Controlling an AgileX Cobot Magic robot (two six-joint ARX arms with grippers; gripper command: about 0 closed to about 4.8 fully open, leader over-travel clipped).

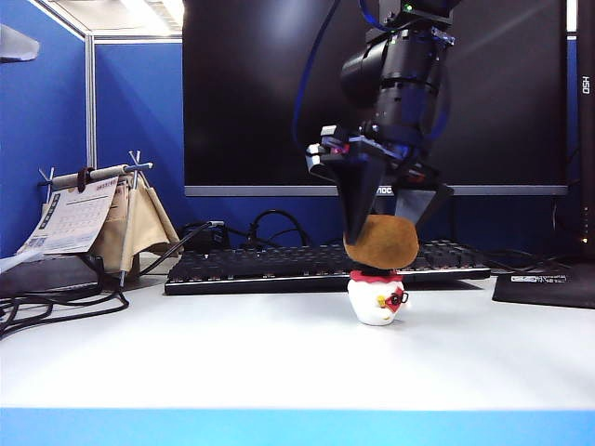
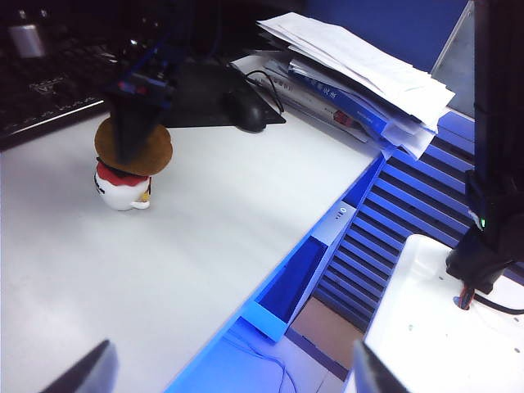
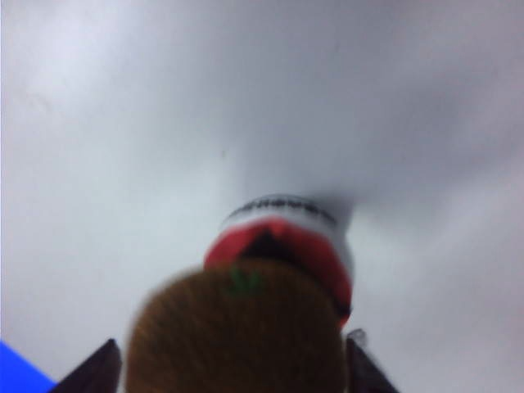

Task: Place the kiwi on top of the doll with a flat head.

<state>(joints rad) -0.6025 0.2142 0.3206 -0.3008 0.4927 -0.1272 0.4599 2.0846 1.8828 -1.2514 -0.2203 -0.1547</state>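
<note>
The kiwi (image 1: 382,242) sits on the flat black top of the doll (image 1: 376,298), which stands on the white counter (image 1: 232,358) in front of a keyboard (image 1: 279,265). The right tool (image 1: 386,223) hangs straight down over the fruit, one finger to each side. In the right wrist view both fingertips (image 3: 92,372) show a sliver of gap from the brown skin, so the jaws look parted and the fruit appears to rest on the doll alone; light contact cannot be ruled out.

The left tool (image 2: 229,370) stands wide and empty, well apart at the counter's edge.

Judgement: the kiwi is light, firm and matt-skinned, not slippery, but rounded and wider than its perch, so it may roll. Any regrasp belongs across its widest middle. The doll looks light and easily toppled.
</note>
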